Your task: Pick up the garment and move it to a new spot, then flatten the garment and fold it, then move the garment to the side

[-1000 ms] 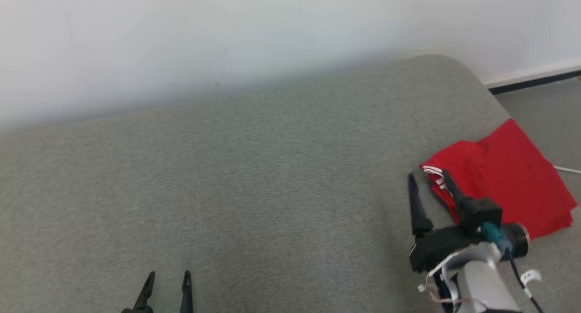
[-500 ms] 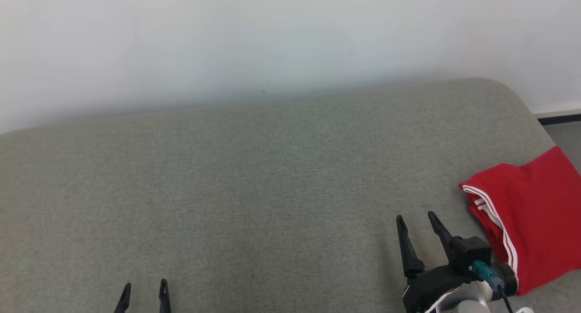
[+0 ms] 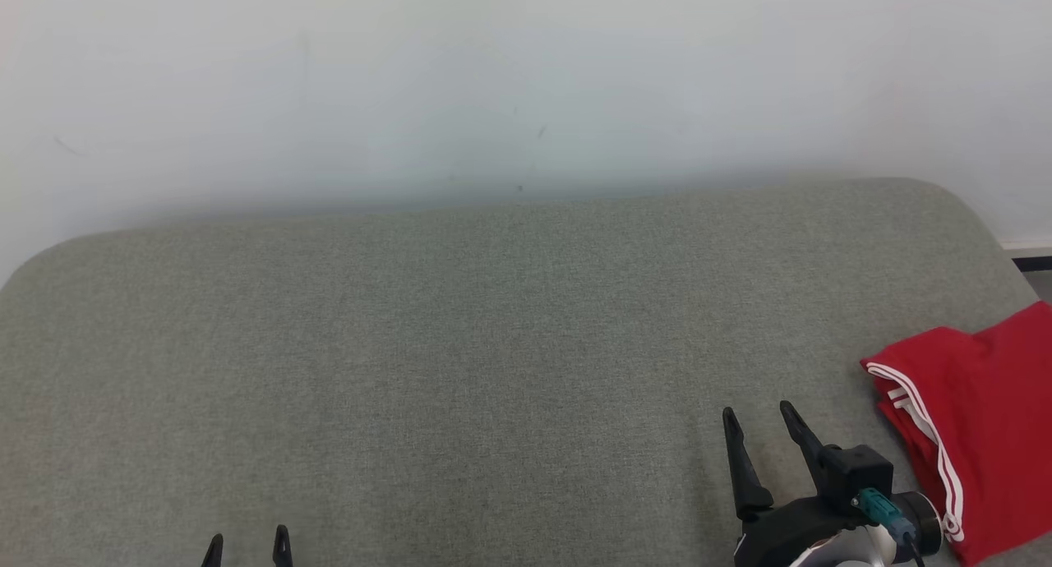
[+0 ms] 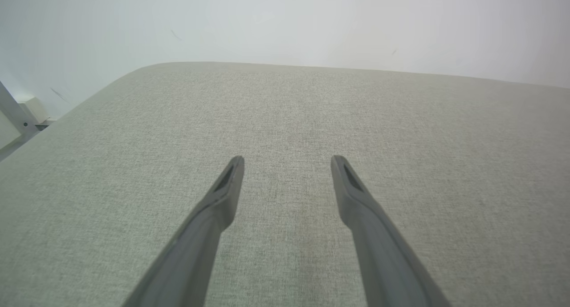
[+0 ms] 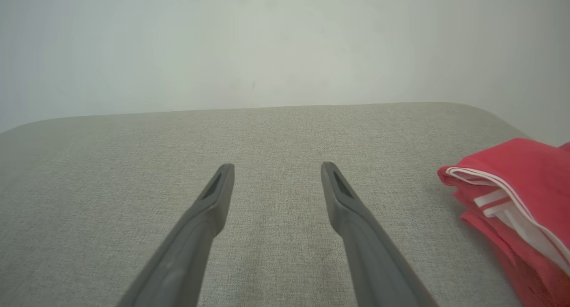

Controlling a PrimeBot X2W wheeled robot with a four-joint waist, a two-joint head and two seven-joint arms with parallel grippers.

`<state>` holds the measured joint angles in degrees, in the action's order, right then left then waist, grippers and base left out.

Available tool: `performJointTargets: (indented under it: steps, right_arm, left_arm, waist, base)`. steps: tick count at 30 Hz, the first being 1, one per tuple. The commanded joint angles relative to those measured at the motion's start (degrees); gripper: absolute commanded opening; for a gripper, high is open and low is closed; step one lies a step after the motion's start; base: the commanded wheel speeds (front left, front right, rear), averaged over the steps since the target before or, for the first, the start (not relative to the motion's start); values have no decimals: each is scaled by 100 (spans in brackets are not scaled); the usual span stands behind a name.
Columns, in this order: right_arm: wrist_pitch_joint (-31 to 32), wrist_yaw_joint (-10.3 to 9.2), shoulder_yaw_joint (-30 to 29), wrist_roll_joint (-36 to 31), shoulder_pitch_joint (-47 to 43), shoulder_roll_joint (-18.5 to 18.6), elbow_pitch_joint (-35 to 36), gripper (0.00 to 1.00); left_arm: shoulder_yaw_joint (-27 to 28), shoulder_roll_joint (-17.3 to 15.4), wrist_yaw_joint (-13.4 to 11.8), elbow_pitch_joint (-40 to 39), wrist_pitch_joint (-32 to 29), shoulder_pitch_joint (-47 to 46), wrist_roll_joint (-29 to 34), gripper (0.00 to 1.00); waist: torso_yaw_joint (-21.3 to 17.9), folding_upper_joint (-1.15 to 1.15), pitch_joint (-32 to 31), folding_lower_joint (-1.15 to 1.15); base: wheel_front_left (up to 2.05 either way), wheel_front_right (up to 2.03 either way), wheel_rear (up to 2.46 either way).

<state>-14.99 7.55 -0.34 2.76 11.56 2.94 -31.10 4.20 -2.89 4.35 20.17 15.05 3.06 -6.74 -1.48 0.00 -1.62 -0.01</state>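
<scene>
Grey cushion (image 3: 493,304); red garment (image 3: 986,411) cropped at edge; left gripper (image 3: 248,537) and right gripper (image 3: 757,411) agape, empty.

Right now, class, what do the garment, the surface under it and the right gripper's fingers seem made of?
The garment looks like soft matte red cloth with white stripe trim; it folds and creases. The surface seems grey-green woven upholstery, matte, with visible weave and rounded corners. The right fingers look like dark smooth plastic, though coated metal is possible.

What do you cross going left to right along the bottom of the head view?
left gripper, open → right gripper, open → red garment, folded, white stripes along its left edge
</scene>
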Motion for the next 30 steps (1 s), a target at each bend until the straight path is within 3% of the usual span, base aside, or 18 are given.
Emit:
performJointTargets:
  steps: [1, 30]
  right_arm:
    - [-20, -15, 18, -43, -87, -8, -16, 100]
    - [-20, -15, 171, -4, -340, -7, 89, 100]
  left_arm:
    - [37, 1, 9, -4, 16, 44, -70, 100]
    - [-13, 1, 107, 67, 16, 141, -20, 100]
  waist:
    - [46, 0, -34, 1]
    - [190, 0, -50, 1]
  base:
    - [0, 0, 0]
    - [0, 0, 0]
